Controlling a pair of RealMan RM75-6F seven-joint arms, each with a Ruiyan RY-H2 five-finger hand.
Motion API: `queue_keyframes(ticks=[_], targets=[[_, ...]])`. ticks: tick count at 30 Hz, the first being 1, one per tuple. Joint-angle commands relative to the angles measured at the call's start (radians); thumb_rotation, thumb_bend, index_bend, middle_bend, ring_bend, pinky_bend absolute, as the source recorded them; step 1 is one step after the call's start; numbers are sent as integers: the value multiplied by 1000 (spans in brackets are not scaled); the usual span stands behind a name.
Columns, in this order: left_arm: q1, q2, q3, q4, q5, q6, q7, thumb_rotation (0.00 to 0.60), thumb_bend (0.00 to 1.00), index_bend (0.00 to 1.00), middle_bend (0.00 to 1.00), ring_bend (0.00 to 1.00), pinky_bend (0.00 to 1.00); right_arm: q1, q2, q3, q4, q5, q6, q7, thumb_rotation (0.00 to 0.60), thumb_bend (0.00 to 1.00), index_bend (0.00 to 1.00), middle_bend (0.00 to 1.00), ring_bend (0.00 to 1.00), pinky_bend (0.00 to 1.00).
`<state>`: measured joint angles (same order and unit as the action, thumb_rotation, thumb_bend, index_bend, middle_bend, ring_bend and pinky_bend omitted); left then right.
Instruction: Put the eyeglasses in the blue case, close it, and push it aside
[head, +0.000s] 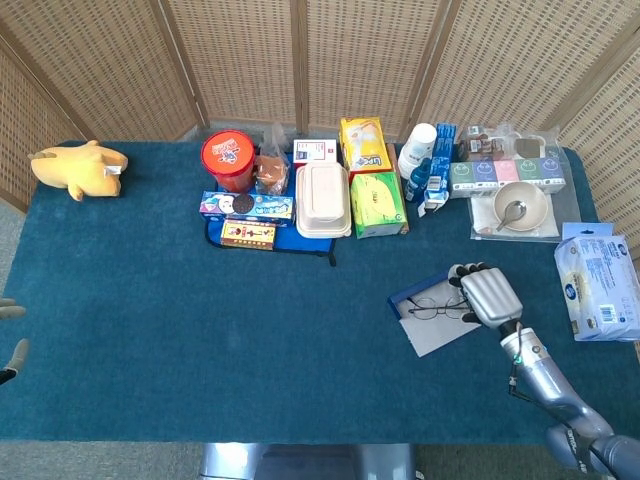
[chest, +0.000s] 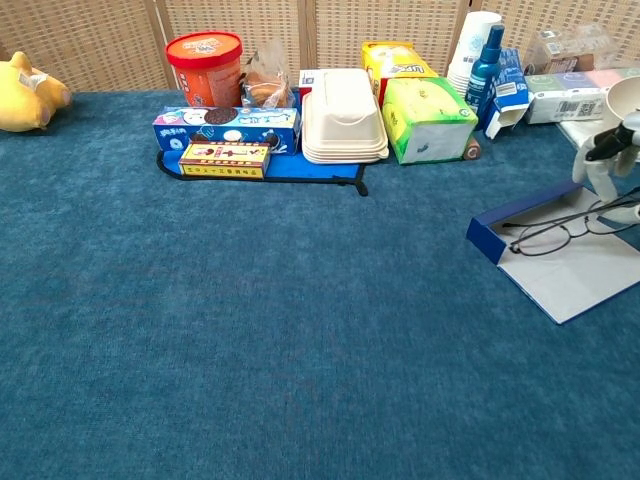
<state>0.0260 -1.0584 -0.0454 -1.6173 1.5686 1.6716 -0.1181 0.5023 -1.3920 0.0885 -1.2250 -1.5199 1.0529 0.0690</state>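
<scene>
1. We are in the first step, getting the eyeglasses (head: 434, 308) into the blue case (chest: 505, 218). The case lies open near the right front of the table (head: 200, 330), its blue tray toward the back and its pale flap spread toward us.
2. Our right hand (head: 487, 292) sits over the right end of the glasses. In the chest view its fingertips (chest: 604, 145) point down at the temple arm, and the frame looks lifted at that end, so we judge that we are pinching the temple. The contact itself falls at the picture's edge, so we cannot be sure.
3. The lenses hang over the seam between tray and flap, near the tray's front wall, not yet settled inside.
4. Next we need to carry the frame a little further back, lower it flat into the tray, and let go without snagging the temples on the wall.
5. Then the flap must be folded over and the shut case pushed aside.
6. Our left hand (head: 10, 335) shows only at the far left edge, fingers apart, holding nothing.
</scene>
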Motion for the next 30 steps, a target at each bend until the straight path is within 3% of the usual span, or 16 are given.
queue_keyframes(ticks=[1, 17, 30], targets=[[2, 1, 0, 2, 0, 2, -2, 600, 341, 338, 315, 297, 236, 14, -9, 1, 6, 3, -12, -7, 600, 343, 655, 385, 384, 399], [6, -3, 1, 11, 0, 5, -10, 600, 339, 338, 315, 298, 237, 59, -47, 4, 36, 24, -45, -25, 600, 345, 626, 372, 336, 399], [8, -5, 2, 15, 2, 7, -12, 600, 339, 338, 315, 299, 236, 70, -55, 5, 52, 62, -64, -43, 600, 367, 450, 303, 262, 383]])
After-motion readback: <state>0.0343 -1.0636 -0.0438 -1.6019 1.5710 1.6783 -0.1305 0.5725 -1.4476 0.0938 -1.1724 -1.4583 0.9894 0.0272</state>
